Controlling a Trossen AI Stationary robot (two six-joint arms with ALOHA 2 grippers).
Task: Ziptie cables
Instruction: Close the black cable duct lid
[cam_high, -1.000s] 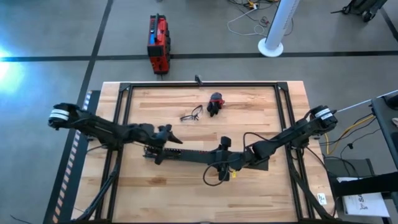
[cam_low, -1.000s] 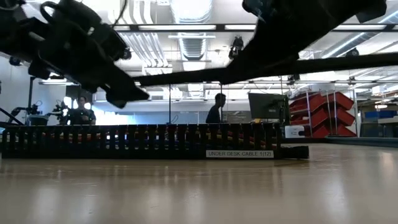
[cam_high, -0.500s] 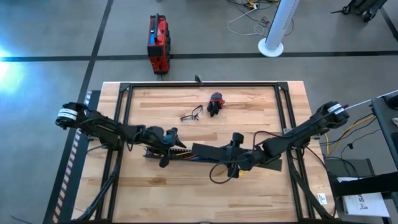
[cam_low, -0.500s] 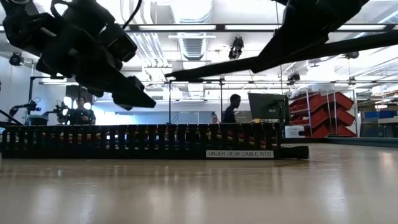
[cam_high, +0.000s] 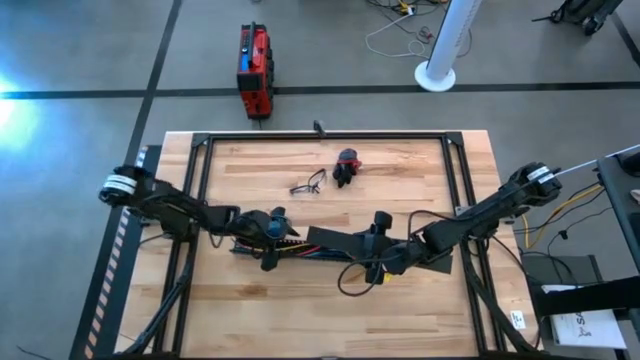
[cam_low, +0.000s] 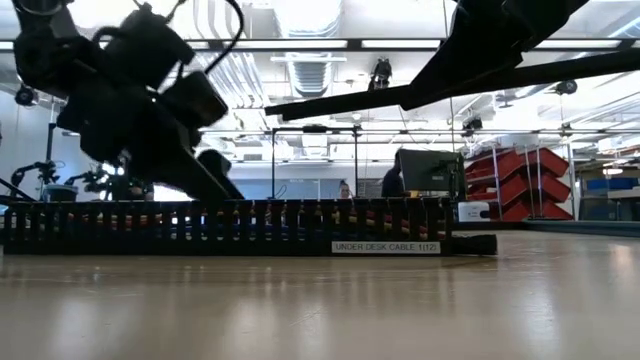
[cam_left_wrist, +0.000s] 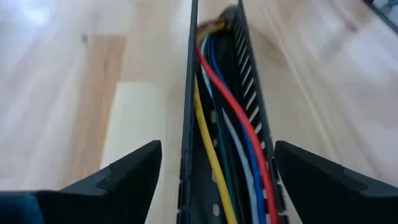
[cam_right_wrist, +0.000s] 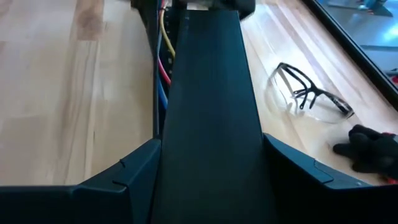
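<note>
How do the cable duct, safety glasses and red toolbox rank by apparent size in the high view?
1. cable duct, longest by far
2. red toolbox
3. safety glasses, smallest

The toolbox sits on the floor, farther from the camera, so it is likely bigger than it looks.

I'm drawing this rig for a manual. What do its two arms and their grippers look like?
Both arms are dark, slim and jointed, each with a white band at the outer end: the left arm and the right arm. A loose black cable loops beside the right one. The left gripper and the right gripper each have two dark, flat, wedge-shaped fingers.
</note>
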